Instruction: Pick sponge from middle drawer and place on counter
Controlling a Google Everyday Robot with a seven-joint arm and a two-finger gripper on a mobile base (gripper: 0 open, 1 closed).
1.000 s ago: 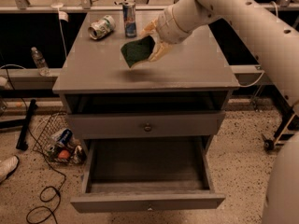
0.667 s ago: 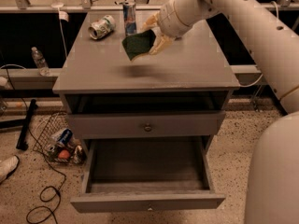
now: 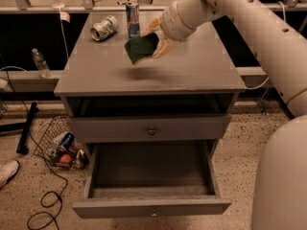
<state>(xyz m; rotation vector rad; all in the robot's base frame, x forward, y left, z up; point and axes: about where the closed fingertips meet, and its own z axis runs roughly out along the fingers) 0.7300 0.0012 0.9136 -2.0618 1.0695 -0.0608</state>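
Speckled flooring surrounds a grey wooden cabinet whose flat top serves as the desk [image 3: 196,68]. At floor level on the left are a wire basket [image 3: 56,145] of small items and a loose cable [image 3: 45,210].

1. Position of the task object. The sponge [image 3: 140,49] is out of the middle drawer [image 3: 151,207], which stands pulled open with nothing visible inside it. The sponge hangs over the rear centre of the desk, its dark green face turned toward the camera. A soft shadow lies on the desk just below it, so it is judged to be clear of the surface, not resting on it.

2. Claw state. The claw [image 3: 156,38] is opening to release the sponge, with pale fingers [image 3: 165,47] at its right-hand portion. The arm [image 3: 230,13] enters from the upper right.

3. Governing relation. The sponge projects to the left of and slightly below the claw, tilted rather than level. Its long axis appears to run from lower left to upper right. Bare desk lies directly beneath as the claw opens.

4. Obstructions. 2 cans occupy the rear left of the desk: 1 upright can [image 3: 133,19] just behind the sponge and 1 tipped can [image 3: 104,28] further left. The upright can is blue and silver; no lettering on either can is readable.

5. The drawer front with the round knob [image 3: 151,128] is closed.
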